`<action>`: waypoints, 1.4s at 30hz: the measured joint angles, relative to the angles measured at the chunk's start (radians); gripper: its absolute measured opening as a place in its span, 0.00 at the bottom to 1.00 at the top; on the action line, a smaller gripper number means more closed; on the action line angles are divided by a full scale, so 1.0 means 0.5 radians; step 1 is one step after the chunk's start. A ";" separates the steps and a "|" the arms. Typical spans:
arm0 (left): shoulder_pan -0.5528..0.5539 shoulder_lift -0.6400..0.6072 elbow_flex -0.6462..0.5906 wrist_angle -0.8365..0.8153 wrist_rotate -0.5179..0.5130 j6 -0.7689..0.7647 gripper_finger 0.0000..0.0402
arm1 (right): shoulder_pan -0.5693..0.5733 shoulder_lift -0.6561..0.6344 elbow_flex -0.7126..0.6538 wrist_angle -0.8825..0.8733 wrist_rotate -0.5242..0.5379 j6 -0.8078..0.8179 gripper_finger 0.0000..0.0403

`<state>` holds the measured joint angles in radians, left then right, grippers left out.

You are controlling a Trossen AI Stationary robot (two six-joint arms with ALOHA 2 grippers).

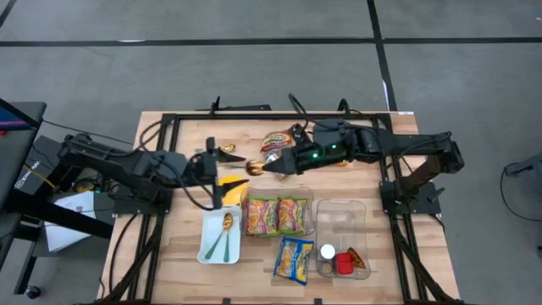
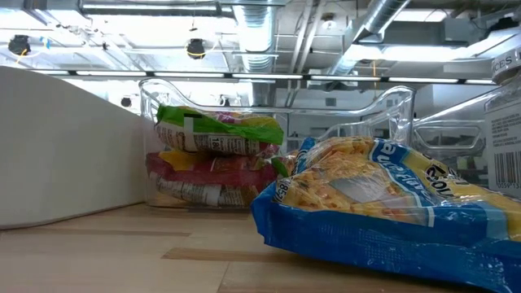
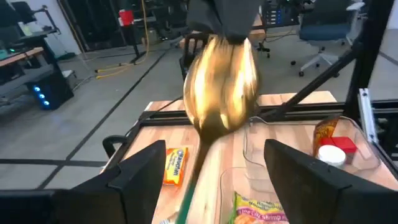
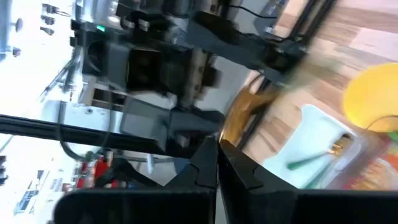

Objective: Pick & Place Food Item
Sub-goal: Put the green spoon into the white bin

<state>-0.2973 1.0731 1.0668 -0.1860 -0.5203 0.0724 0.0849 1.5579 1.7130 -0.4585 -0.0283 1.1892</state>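
A gold spoon (image 1: 254, 167) with a green handle (image 3: 186, 202) hangs above the table's middle, with my right gripper (image 1: 271, 167) shut on it. My left gripper (image 1: 218, 161) faces it from the left and is open. Its two fingers (image 3: 142, 171) stand apart on either side of the handle, with a gap on each side. Food packets (image 1: 275, 216) lie in a clear bin. A blue-and-yellow noodle packet (image 1: 294, 260) lies flat on the table near the front edge. Another packet (image 1: 275, 141) lies toward the far edge. My right gripper pinches the far rim of the spoon's bowl (image 3: 221, 37) between its two shut fingers. It comes roughly level from the table's right. The spoon is lifted clear of the table. Its handle runs away from the fingers toward my left gripper.
A white tray (image 1: 207, 246) at the front left holds a second spoon (image 1: 225, 229). A yellow bowl (image 1: 233, 191) sits under my left gripper. A clear bin (image 1: 343, 212) at the front right holds a red thing (image 1: 344, 263) and a white lid (image 1: 328, 252). A black frame edges the table.
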 joint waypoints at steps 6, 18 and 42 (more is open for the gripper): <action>0.021 0.111 0.000 0.054 -0.151 -0.012 0.67 | 0.000 0.033 -0.007 0.015 -0.033 -0.003 0.00; 0.016 0.066 -0.001 0.049 -0.183 -0.091 0.52 | -0.005 0.001 -0.005 0.059 -0.030 -0.044 0.00; -0.006 0.070 -0.002 -0.001 -0.088 -0.159 0.01 | -0.001 0.004 -0.005 0.171 0.152 -0.069 0.02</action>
<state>-0.3005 1.1079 1.0660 -0.1864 -0.5645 -0.0071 0.0845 1.5597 1.7103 -0.3732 0.0475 1.1547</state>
